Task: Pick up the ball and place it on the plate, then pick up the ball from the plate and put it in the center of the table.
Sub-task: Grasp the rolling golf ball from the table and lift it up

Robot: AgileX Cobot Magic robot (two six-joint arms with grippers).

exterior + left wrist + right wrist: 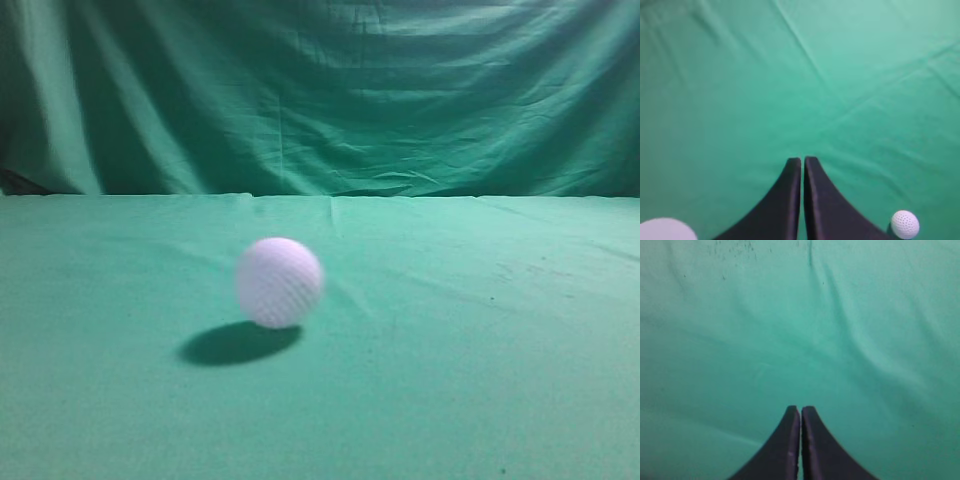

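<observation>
Ball point(279, 282) sat alone on the table point(480, 380), a little left of middle in the exterior view, dark shadow thrown to its lower left. Dimpled, white, faintly lilac. Curtain point(330, 90) hung behind in folds. Left gripper point(803, 161) hovered over bare cloth, jaws pressed together, nothing between them; ball point(904, 224) lay off to the lower right of that view, clear of the fingers. Pale rounded edge point(667, 229) showed at the lower left corner, too cropped to identify. Right gripper point(800, 410) likewise closed and empty above wrinkled cloth.
</observation>
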